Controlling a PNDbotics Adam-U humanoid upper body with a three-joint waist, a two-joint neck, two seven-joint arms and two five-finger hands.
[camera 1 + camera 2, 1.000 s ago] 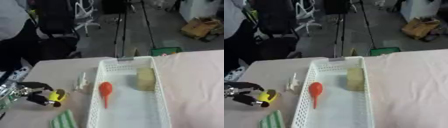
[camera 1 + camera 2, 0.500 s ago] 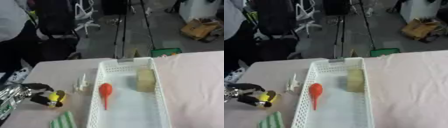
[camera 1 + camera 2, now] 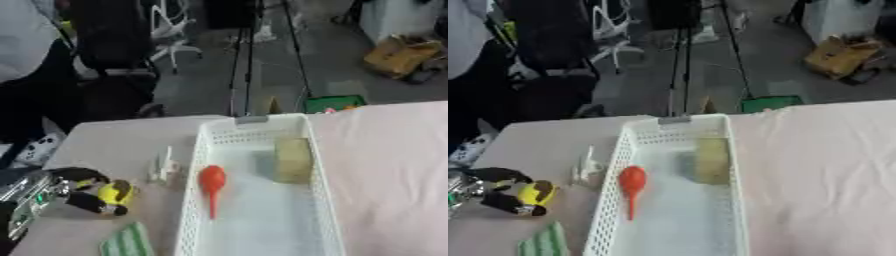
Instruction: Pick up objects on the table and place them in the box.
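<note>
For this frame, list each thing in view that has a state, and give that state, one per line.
White box: on the table, open-topped, holding two things.
Red bulb-shaped object: lying inside the box, by its left wall.
Tan block: inside the box, toward the far end.
Yellow object: outside the box, in the left hand's grasp.
Left hand: fingers curled round the yellow object.
Small white object: on the table, left of the box.
Green striped cloth: flat on the table, near edge.
Right hand: not visible.

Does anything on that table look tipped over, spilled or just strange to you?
Nothing stands out. The white slotted plastic box sits flat, holding a red bulb-shaped object and a tan block. The left hand is closed on a small yellow object.
</note>
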